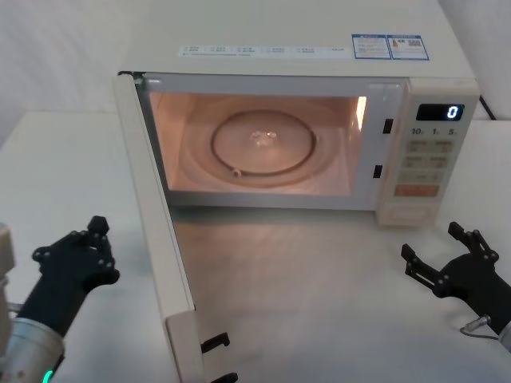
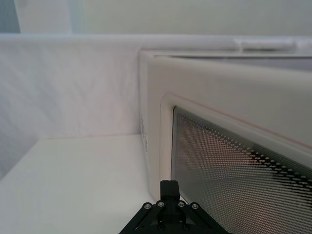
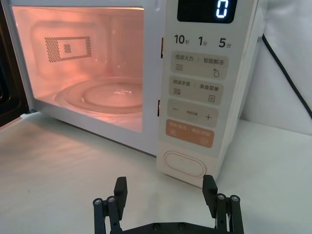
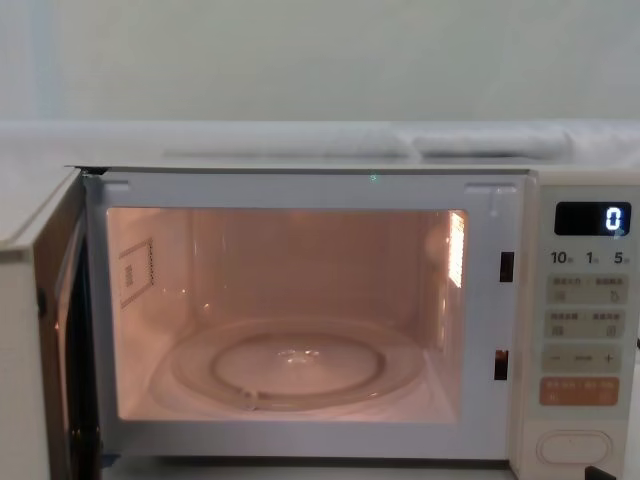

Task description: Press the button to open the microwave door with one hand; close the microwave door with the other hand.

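One microwave (image 1: 319, 120) is sitting on one table (image 1: 319, 295). One door (image 1: 156, 231) is hanging open on it, with two black latch hooks (image 1: 217, 343) sticking out of its free edge and two matching slots (image 1: 387, 126) showing in the oven's front frame. One glass turntable (image 1: 263, 144) is lying inside. One display (image 3: 207, 9) is showing a single digit, one orange key (image 3: 190, 133) is sitting above one wide button (image 3: 184, 164), and two grippers, left (image 1: 96, 239) and right (image 1: 443, 255), are hovering.

Microwave door (image 1: 156, 239) swung fully out, wall between my left gripper (image 1: 94, 239) and bare table (image 1: 319, 287). My right gripper (image 1: 437, 259) has open table up to the button (image 3: 184, 164).
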